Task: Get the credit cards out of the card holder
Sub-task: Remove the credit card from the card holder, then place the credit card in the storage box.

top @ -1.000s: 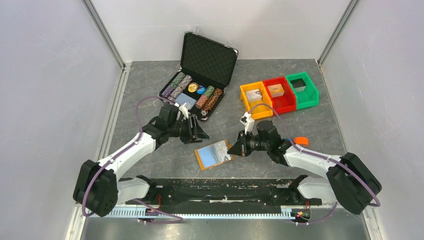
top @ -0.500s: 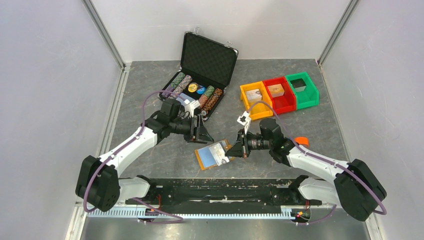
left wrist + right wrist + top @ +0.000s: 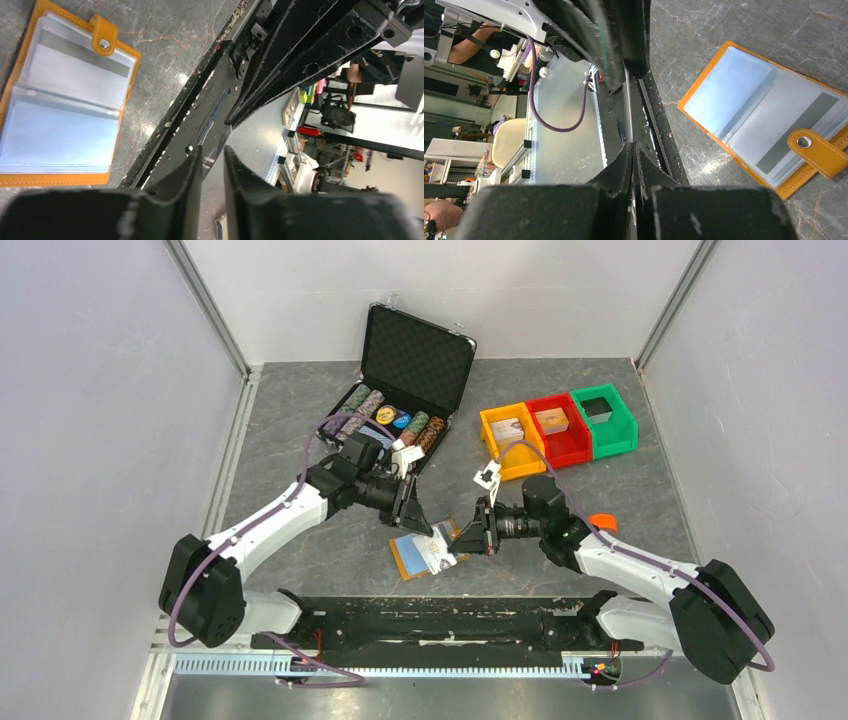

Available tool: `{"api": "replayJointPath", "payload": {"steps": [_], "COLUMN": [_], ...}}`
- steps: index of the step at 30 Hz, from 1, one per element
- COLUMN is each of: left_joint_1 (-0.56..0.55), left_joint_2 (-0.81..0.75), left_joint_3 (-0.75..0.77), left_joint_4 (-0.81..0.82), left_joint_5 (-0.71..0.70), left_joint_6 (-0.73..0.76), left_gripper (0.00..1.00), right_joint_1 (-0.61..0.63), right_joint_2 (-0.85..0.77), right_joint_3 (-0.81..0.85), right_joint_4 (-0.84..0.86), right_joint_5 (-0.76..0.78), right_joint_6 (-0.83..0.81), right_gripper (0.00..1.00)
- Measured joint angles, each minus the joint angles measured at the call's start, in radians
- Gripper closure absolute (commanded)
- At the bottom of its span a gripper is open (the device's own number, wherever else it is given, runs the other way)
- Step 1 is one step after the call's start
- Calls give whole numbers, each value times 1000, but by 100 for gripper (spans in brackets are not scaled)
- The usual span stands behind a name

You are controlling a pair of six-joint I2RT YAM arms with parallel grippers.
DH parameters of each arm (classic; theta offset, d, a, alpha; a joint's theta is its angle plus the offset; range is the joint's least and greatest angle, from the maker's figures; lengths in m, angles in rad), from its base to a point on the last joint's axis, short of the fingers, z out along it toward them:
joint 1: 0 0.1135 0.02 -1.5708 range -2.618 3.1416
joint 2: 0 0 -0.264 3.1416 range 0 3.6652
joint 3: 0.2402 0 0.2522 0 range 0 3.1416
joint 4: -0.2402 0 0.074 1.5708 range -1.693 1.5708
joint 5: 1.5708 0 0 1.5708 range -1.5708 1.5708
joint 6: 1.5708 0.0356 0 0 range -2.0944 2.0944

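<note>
The card holder (image 3: 402, 562) is an orange wallet lying open on the grey table. It also shows in the left wrist view (image 3: 117, 150) and the right wrist view (image 3: 819, 152). Its clear sleeves hold a light blue card (image 3: 55, 135) (image 3: 724, 95) and a pale grey card with a dark stripe (image 3: 75, 75) (image 3: 794, 132). My left gripper (image 3: 417, 520) hovers well above the holder's far edge, jaws a narrow gap apart and empty (image 3: 212, 155). My right gripper (image 3: 466, 538) is shut on a thin white card at the holder's right edge, by the snap tab.
An open black chip case (image 3: 415, 365) with chips and a blue patterned deck stands at the back. Orange (image 3: 490, 435), red (image 3: 575, 445) and green (image 3: 625, 430) bins stand back right. A small orange object (image 3: 602, 522) lies by the right arm. The black base rail (image 3: 440, 625) runs along the near edge.
My left gripper has moved right and nearer, over the card holder, and its jaws have narrowed. My right gripper has risen a little at the holder's right edge.
</note>
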Motion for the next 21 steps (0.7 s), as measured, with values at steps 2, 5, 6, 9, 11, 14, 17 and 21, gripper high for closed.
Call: {"api": "replayJointPath", "payload": {"steps": [2,5,6,9,11,14,17,21], "left_joint_1": [0,0,0,0,1,5,13,21], "left_joint_2": [13,26,26,26,26,22,-15,-117], "left_joint_3": [1,1,2,8,11,11,3,-40], "left_joint_4": [-5,-8,-7,-6,-8,8,93,270], "left_joint_5": [11,34,41,43,35,2,-70,-205], "left_joint_6": [5,7,8,7,6,-25,-143,-321], "left_gripper": [88,98,98,98,98,98,98,98], "right_joint_1": [0,-3,-5,-19,-43,-108,-180,-219], "right_joint_2": [0,5,8,18,17,11,-20,-95], "right_joint_3": [0,0,0,8,19,42,64,73], "right_joint_4": [1,-5,-8,-15,-15,-17,-18,0], "right_joint_5": [-2,-4,-5,-7,2,40,117,215], "right_joint_6": [0,-4,-4,-4,6,30,58,103], "right_gripper": [100,100,98,75,63,50,44,41]}}
